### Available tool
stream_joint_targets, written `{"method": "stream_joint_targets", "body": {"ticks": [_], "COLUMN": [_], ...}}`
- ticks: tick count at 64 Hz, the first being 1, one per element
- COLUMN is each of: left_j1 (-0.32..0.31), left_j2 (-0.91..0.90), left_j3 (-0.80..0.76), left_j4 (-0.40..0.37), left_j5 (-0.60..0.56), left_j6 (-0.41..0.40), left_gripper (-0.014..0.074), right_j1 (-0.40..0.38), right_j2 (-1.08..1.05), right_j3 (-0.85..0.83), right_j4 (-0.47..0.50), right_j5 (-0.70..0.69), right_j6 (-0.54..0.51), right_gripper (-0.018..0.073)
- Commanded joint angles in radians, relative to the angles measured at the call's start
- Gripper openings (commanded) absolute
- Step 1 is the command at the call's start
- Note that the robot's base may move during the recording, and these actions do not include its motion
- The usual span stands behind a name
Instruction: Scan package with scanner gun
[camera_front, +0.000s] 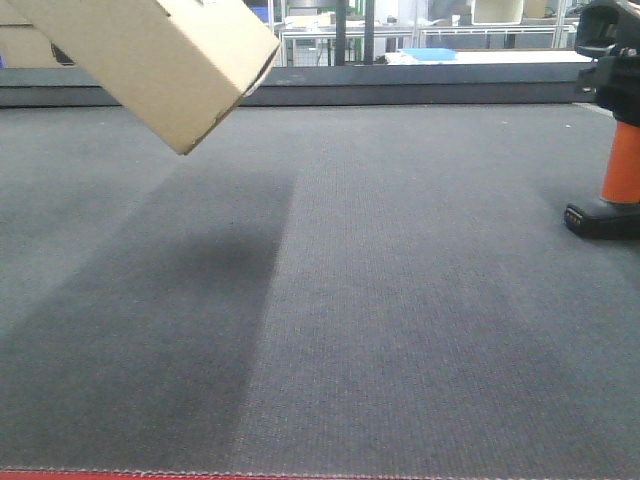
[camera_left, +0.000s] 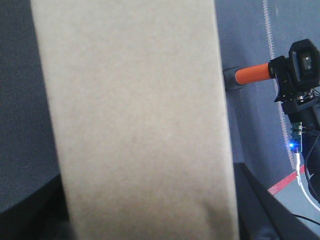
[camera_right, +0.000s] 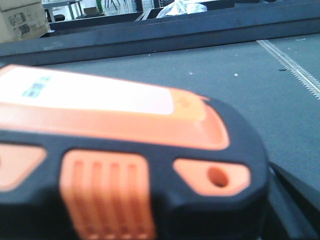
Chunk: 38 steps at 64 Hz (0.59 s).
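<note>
Tan package (camera_front: 150, 55) aloft between left fingers (camera_left: 260, 215), scanner gun (camera_front: 620, 172) on grey mat (camera_front: 400, 330), right fingers' (camera_right: 294, 201) grip unclear

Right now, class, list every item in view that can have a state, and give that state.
package, lifted clear of the grey surface, tilted.
scanner gun, upright, base down at the surface; whether it rests there is unclear.
left pincer, shut on the package.
</note>
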<state>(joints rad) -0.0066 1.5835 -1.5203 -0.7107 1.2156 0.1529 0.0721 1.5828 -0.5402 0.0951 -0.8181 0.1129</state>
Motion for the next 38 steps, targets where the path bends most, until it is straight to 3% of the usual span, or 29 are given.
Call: {"method": "stream_joint_targets", "body": {"ticks": [1, 8, 12, 31, 38], "left_j1": [0.003, 0.003, 0.003, 0.003, 0.003], "left_j2": [-0.014, -0.014, -0.014, -0.014, -0.014], "left_j3": [0.0, 0.0, 0.0, 0.0, 0.0], "left_j4": [-0.029, -0.029, -0.029, -0.029, -0.029], "left_j5": [-0.012, -0.012, -0.014, -0.016, -0.016], "left_j6": [0.004, 0.004, 0.004, 0.004, 0.004], "left_gripper": [-0.0111, -0.0111, -0.0111, -0.0111, -0.0111], "right_j1": [0.002, 0.002, 0.002, 0.002, 0.002], "right_j2": [0.001, 0.001, 0.001, 0.001, -0.009], "right_j3": [-0.008, -0.008, -0.008, -0.008, -0.008], "right_j4": [0.019, 0.019, 0.019, 0.019, 0.017], "right_j5": [-0.024, -0.02, -0.018, -0.02, -0.038], "right_j6": [0.002, 0.002, 0.002, 0.002, -0.003], "right_gripper": [0.0559, 0.0512, 0.0427, -0.0165, -0.0157]}}
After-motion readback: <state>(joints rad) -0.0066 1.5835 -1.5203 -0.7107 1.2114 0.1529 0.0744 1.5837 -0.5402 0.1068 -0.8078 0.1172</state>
